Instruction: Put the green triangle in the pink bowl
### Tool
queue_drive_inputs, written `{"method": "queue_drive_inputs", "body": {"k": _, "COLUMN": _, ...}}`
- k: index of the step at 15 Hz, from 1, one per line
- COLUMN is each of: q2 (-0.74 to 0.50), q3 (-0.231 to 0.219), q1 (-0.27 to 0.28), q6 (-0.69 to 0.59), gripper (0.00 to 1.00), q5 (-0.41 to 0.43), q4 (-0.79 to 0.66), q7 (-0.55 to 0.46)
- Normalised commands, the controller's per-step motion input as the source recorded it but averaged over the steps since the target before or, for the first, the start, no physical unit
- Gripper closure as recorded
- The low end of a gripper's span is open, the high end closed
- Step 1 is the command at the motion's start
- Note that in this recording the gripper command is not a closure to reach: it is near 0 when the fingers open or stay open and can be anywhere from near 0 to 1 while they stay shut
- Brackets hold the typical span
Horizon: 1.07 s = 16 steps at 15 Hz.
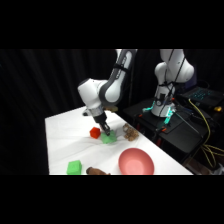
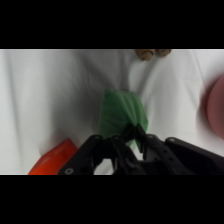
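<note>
Green triangle sits beside the red block, gripper right above it, finger state unclear

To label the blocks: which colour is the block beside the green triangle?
Red; the side view shows it best.

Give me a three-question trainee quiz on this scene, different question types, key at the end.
1. True or false: the green triangle already lies in the pink bowl.
2. Which block sits right beside the triangle? A) red block B) green cube C) neither
3. Fill in: the gripper is right above the ____.

Key: 1 false, it is on the table; 2 A; 3 green triangle.
</note>
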Motion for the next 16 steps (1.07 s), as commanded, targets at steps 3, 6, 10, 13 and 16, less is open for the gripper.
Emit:
{"method": "queue_drive_inputs", "body": {"k": 3, "q2": -0.69, "q3": -0.024, "q1": 0.188, "q6": 0.02, "gripper": 0.25, "q5": -0.112, "q4": -0.39, "q7": 0.20}}
{"method": "queue_drive_inputs", "body": {"k": 6, "q2": -0.61, "q3": -0.022, "q1": 0.239, "q6": 0.00, "gripper": 0.25, "q5": -0.220, "q4": -0.32, "q7": 0.30}}
{"method": "queue_drive_inputs", "body": {"k": 10, "q2": -0.31, "q3": 0.084, "q1": 0.285, "q6": -0.04, "gripper": 0.25, "q5": -0.272, "q4": -0.12, "q7": 0.36}}
{"method": "queue_drive_inputs", "body": {"k": 13, "q2": 0.06, "q3": 0.123, "q1": 0.238, "q6": -0.09, "gripper": 0.25, "q5": -0.257, "q4": 0.14, "q7": 0.25}}
{"method": "queue_drive_inputs", "body": {"k": 16, "q2": 0.24, "q3": 0.064, "q1": 0.117, "q6": -0.13, "gripper": 0.25, "q5": -0.180, "q4": 0.29, "q7": 0.05}}
